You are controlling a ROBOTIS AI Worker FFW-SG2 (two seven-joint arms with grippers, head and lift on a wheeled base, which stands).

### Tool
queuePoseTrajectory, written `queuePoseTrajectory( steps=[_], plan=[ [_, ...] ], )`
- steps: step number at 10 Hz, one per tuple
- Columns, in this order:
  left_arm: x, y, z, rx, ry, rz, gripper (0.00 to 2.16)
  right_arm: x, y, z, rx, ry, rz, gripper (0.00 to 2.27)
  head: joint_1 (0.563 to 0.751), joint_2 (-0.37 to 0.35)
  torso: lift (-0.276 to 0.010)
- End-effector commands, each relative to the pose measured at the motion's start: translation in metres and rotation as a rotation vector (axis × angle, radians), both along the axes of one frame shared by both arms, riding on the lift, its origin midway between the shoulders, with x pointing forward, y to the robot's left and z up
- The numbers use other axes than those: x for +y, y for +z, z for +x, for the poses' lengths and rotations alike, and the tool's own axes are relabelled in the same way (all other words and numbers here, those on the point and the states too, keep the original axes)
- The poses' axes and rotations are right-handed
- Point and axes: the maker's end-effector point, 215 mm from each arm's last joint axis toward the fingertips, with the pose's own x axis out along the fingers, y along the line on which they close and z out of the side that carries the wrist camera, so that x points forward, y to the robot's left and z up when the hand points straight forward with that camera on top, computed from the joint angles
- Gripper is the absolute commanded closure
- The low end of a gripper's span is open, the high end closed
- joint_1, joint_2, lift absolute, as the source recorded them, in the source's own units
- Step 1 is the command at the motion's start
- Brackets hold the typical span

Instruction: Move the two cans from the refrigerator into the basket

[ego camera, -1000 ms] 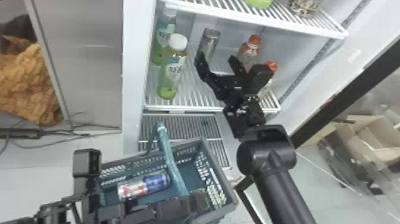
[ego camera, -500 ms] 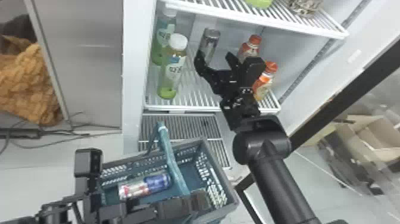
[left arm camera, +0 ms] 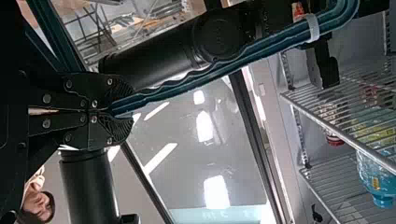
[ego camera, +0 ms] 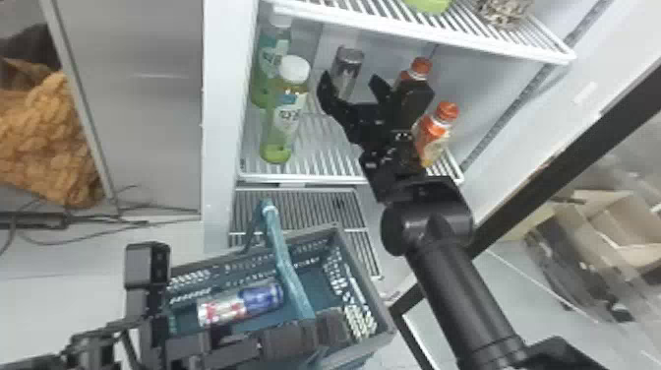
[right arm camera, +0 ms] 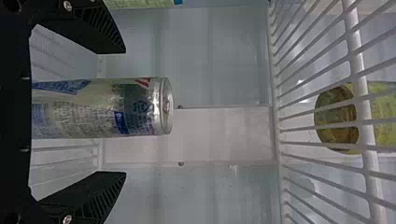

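On the refrigerator's middle shelf one can (ego camera: 348, 69) stands upright at the back. My right gripper (ego camera: 351, 91) is in front of it, spread open. In the right wrist view the can (right arm camera: 102, 107) lies between the separated fingers of my right gripper (right arm camera: 123, 112), not visibly touched by either. A red, white and blue can (ego camera: 241, 302) lies in the basket (ego camera: 386, 327). My left gripper (ego camera: 317, 334) is at the basket's handle (ego camera: 290, 270); in the left wrist view my left gripper (left arm camera: 114, 111) is shut.
Two green bottles (ego camera: 285, 115) stand left of the right gripper on the shelf (ego camera: 305, 174), and orange-capped bottles (ego camera: 435, 130) are close on its right. Another wire shelf (ego camera: 442, 37) crosses above. The refrigerator's side wall (ego camera: 221, 123) rises behind the basket's left part.
My right gripper has shifted left and farther into the refrigerator, towards the standing can, uncovering more of the right orange-capped bottle. The left gripper and basket have stayed almost still.
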Motion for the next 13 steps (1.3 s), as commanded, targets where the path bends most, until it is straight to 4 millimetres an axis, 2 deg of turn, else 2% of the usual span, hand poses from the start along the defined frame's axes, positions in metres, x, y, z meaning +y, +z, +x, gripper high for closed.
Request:
queuePoseTrajectory(
  steps=[1,2,4,6,9,11,13],
  plan=[
    [-0.001,0.000,0.000,0.000,-0.002,-0.001,1.16,0.001,-0.002,0.004,0.007,-0.001,-0.003,0.09,0.695,-0.350,-0.276],
    [-0.001,0.001,0.000,-0.003,-0.002,-0.001,1.16,0.001,-0.006,0.005,0.015,-0.003,-0.001,0.20,0.695,-0.350,-0.276],
    [-0.001,0.001,0.000,-0.003,-0.002,-0.001,1.16,-0.001,-0.008,0.006,0.021,-0.007,0.004,0.79,0.695,-0.350,-0.276],
    [0.000,0.000,0.000,-0.003,-0.002,0.001,1.16,-0.002,-0.008,0.006,0.021,-0.008,0.009,0.81,0.695,-0.350,-0.276],
    [-0.001,0.001,0.000,-0.003,-0.002,-0.001,1.16,0.003,0.003,0.002,-0.001,0.000,0.013,0.81,0.695,-0.350,-0.276],
    [0.000,0.000,0.000,-0.001,0.000,0.001,1.16,-0.001,0.009,-0.011,-0.009,-0.003,0.025,0.81,0.695,-0.350,-0.276],
    [0.001,-0.001,0.000,0.004,0.003,-0.001,1.16,-0.008,0.002,-0.033,0.019,-0.001,0.031,0.81,0.695,-0.350,-0.276]
  ],
)
